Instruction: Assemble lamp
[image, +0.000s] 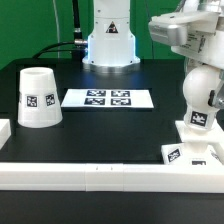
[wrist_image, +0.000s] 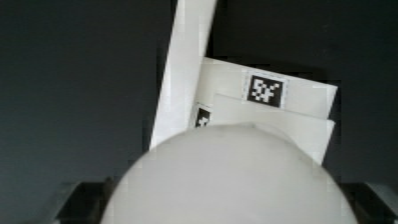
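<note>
The black table carries the shade, the marker board, the base and a white border rail.

The arm is white with grey joint bands and rounded shells. Its pedestal is a white column with a pale blue glow low down and a dark triangular mark higher up. Black cables run to its side.
</note>
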